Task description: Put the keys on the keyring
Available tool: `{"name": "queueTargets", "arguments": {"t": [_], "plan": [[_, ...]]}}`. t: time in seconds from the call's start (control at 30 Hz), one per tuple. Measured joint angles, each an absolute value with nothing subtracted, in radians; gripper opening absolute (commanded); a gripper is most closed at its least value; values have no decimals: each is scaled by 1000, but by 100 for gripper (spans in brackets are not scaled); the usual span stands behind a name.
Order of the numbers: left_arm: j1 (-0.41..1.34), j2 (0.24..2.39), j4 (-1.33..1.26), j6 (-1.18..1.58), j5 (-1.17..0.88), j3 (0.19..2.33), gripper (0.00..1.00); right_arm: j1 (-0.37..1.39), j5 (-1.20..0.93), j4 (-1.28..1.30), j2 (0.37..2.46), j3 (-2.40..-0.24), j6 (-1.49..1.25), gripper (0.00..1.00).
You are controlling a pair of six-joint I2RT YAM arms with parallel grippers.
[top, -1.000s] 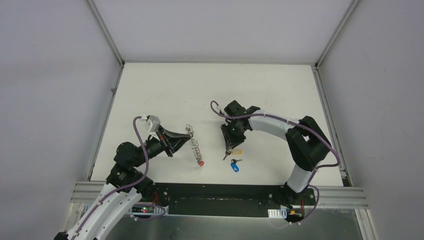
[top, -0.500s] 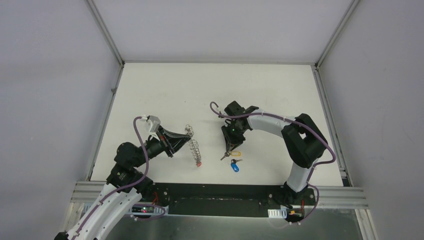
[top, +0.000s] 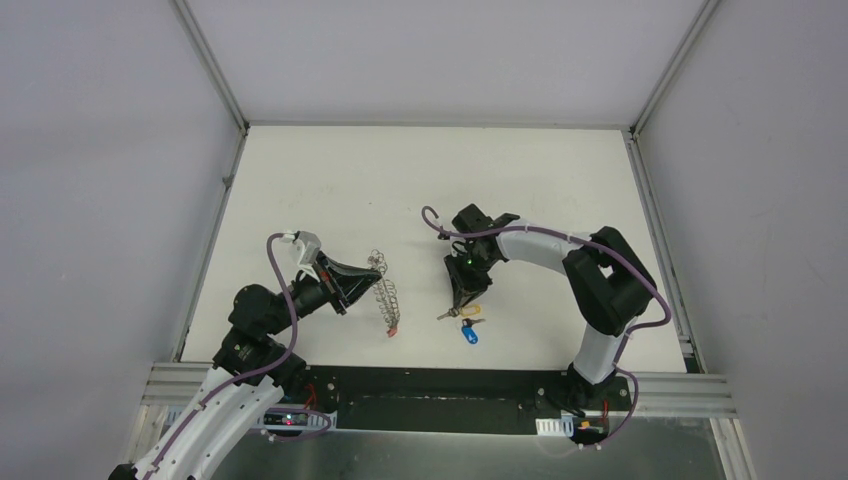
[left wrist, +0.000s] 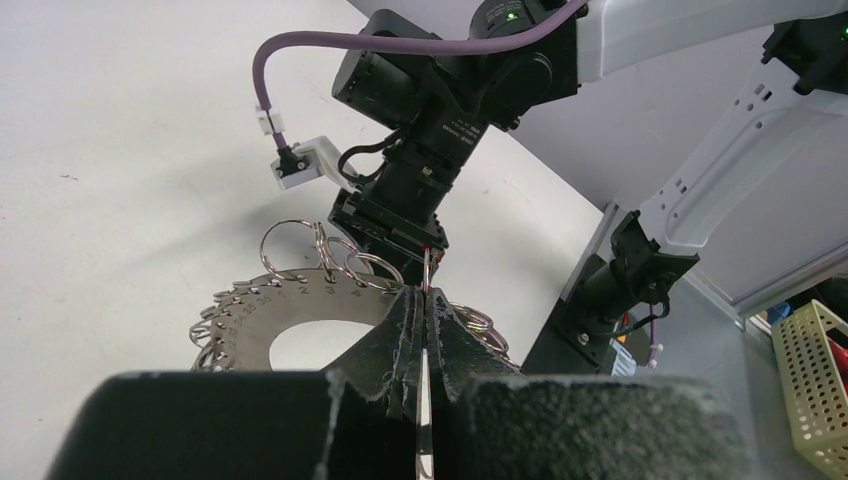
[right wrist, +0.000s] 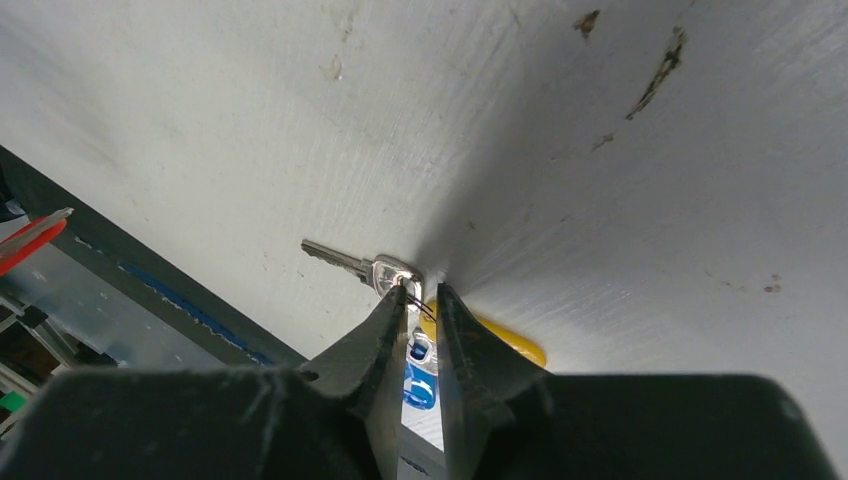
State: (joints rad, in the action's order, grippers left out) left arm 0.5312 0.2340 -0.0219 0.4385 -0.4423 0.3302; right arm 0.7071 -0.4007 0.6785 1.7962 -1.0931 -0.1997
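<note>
The yellow-tagged key [right wrist: 350, 262] lies flat on the white table, its yellow tag [right wrist: 505, 342] just behind my right fingertips. My right gripper [right wrist: 422, 288] points down on it with the jaws a narrow gap apart. They straddle the thin wire loop between key head and tag, and the left tip touches the head. The blue-tagged key [top: 470, 335] lies just nearer, its blue tag [right wrist: 420, 385] showing through the gap. My left gripper [left wrist: 425, 292] is shut on one ring of the keyring [left wrist: 260, 310], a numbered metal disc with several rings. It holds the disc tilted above the table [top: 385, 290].
A red-tagged key [top: 393, 330] hangs from the low end of the keyring. The table's near edge with its black rail [top: 450, 385] runs close in front of the keys. A yellow mesh basket [left wrist: 815, 380] sits off the table to the right.
My right gripper has dropped slightly toward the near edge and narrowed its jaws over the yellow-tagged key, nudging it a little. The left gripper and keyring shifted only slightly.
</note>
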Motion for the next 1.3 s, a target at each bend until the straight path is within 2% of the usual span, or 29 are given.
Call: {"name": "queueTargets", "arguments": {"t": [0.47,0.63,0.77,0.87,1.3], "plan": [[531,234,-22,439,-442,330,0,706,-462,682,1792,-1064,-182,21],[531,234,-22,438,-441,330,0,706,-473,690,1779,-1048,-174,11],[531,234,-22,438,-435,330,0,706,-476,694,1768,-1048,-170,8],[531,234,-22,438,-434,330,0,706,-477,695,1757,-1048,-166,1],[531,234,-22,438,-427,330,0,706,-491,698,1714,-1048,-162,0]]}}
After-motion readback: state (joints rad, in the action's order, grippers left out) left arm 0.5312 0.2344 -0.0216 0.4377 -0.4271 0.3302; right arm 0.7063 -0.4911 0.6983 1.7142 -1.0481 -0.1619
